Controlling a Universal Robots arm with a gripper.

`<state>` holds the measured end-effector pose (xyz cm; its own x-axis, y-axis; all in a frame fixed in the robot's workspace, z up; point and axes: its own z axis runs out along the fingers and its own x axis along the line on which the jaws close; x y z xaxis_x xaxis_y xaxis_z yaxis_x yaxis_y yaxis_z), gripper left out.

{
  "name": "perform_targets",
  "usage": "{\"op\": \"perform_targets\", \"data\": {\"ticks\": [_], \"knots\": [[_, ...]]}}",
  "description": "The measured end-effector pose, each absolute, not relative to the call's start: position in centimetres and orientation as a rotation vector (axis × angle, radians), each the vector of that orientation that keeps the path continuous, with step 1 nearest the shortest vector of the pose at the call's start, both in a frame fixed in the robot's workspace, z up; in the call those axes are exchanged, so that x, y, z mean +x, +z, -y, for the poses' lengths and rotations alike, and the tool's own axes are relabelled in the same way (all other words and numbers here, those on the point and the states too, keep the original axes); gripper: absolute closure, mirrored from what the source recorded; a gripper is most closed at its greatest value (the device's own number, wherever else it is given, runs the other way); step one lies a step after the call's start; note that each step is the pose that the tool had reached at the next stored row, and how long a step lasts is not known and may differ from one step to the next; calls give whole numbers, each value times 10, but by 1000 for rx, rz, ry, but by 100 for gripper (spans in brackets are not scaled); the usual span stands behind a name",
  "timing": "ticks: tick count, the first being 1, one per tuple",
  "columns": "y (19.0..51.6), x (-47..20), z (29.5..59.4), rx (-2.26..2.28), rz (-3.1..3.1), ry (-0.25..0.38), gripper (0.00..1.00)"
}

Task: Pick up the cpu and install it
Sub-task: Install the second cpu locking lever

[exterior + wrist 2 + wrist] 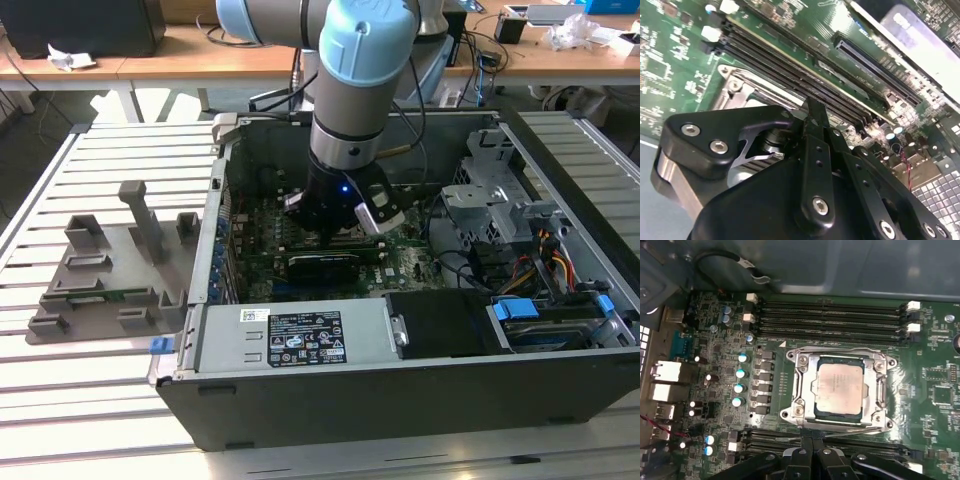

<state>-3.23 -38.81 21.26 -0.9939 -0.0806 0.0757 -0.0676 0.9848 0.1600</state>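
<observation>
Gripper (807, 442) low over the motherboard (935, 365) in the first wrist view, its slim fingers pressed together with nothing between them — tips just at the socket frame's (799, 390) near edge. Just beyond, the cpu (838, 387) lies flat inside that frame, silvery top up — memory slots (830, 320) run behind it.

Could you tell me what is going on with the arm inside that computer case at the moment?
The robot arm has reached down into the open computer case, with its gripper just above the motherboard. In the first wrist view the cpu already lies flat within the metal socket frame, its silvery top showing, between the rows of memory slots. The gripper sits at the frame's edge, beside the cpu rather than holding it. A grey parts holder rests on the slatted table at the exterior view's left.
</observation>
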Motion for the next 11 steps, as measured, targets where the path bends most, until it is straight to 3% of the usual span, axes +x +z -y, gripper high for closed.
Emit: {"op": "perform_targets", "data": {"ticks": [11], "knots": [[204,-57,387,135,3045,-257,89]]}}
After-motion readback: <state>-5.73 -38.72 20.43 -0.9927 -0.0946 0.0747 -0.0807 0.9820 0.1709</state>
